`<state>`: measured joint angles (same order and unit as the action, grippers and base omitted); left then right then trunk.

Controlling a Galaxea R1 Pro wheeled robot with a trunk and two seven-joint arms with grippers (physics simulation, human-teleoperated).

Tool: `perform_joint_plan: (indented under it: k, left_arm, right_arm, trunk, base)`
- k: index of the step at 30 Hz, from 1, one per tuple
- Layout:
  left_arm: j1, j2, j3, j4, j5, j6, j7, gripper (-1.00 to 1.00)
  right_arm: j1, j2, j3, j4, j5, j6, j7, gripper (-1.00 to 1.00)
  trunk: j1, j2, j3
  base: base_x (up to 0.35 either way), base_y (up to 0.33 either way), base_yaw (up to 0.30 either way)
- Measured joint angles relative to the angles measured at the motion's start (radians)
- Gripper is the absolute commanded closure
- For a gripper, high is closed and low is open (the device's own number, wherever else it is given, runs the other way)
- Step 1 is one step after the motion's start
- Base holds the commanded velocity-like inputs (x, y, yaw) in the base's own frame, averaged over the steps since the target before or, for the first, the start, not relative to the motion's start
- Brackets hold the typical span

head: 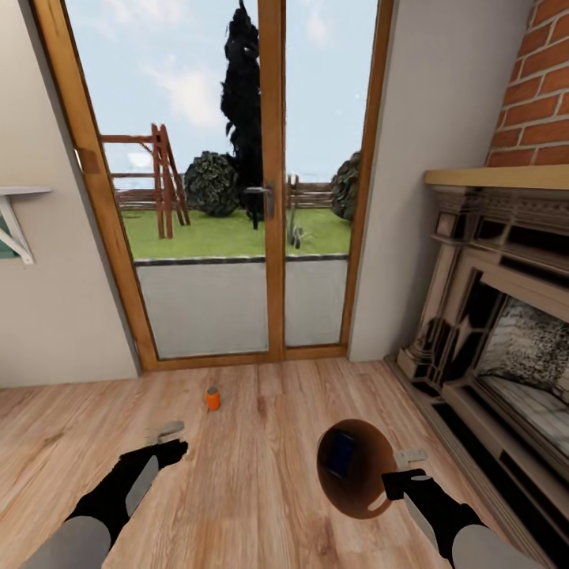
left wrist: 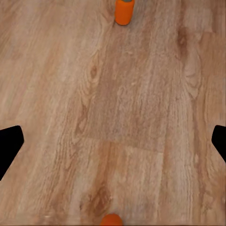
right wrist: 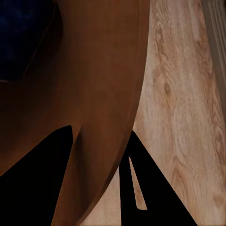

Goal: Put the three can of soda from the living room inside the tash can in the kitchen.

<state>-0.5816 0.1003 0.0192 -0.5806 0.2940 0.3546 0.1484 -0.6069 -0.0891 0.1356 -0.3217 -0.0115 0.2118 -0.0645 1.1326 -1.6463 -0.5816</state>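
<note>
An orange can of soda (head: 212, 397) stands upright on the wood floor before the glass doors, ahead of my left gripper (head: 172, 441), which is open and empty. In the left wrist view that can (left wrist: 124, 12) is far beyond the fingertips (left wrist: 9, 146), and a second orange rounded shape (left wrist: 111, 220) is cut off at the near edge. My right gripper (head: 399, 470) is shut on the rim of the tash can (head: 356, 490), held tilted above the floor with its mouth toward me. A blue can (head: 342, 454) lies inside it, dark in the right wrist view (right wrist: 23, 37).
Wood-framed glass doors (head: 273, 197) close off the wall ahead. A stone fireplace (head: 506, 332) under a brick chimney (head: 537, 87) lines the right side, close to my right arm. A white shelf bracket (head: 16, 225) juts from the left wall.
</note>
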Motion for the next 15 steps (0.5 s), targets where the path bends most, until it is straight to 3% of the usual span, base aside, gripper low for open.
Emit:
perform_joint_plan:
  k: [5, 8, 15]
  left_arm:
    - [-0.118, -0.001, -0.007, 0.019, -0.001, 0.159, 0.103, -1.0]
    - [-0.153, -0.002, -0.008, 0.026, -0.002, 0.249, 0.154, -1.0]
    - [-0.161, -0.005, -0.008, 0.029, 0.001, 0.291, 0.173, -1.0]
  right_arm:
    - [0.001, 0.0, 0.001, 0.0, -0.002, 0.0, 0.001, 1.0]
    - [0.001, 0.0, 0.001, 0.0, -0.001, 0.0, 0.001, 1.0]
    - [0.003, 0.002, 0.004, 0.005, -0.002, 0.0, 0.001, 1.0]
  trunk:
    - [0.0, 0.0, 0.0]
    - [0.0, 0.0, 0.0]
    - [0.0, 0.0, 0.0]
  base:
    - [0.077, 0.0, 0.0]
    - [0.013, 0.0, 0.0]
    - [0.003, 0.0, 0.0]
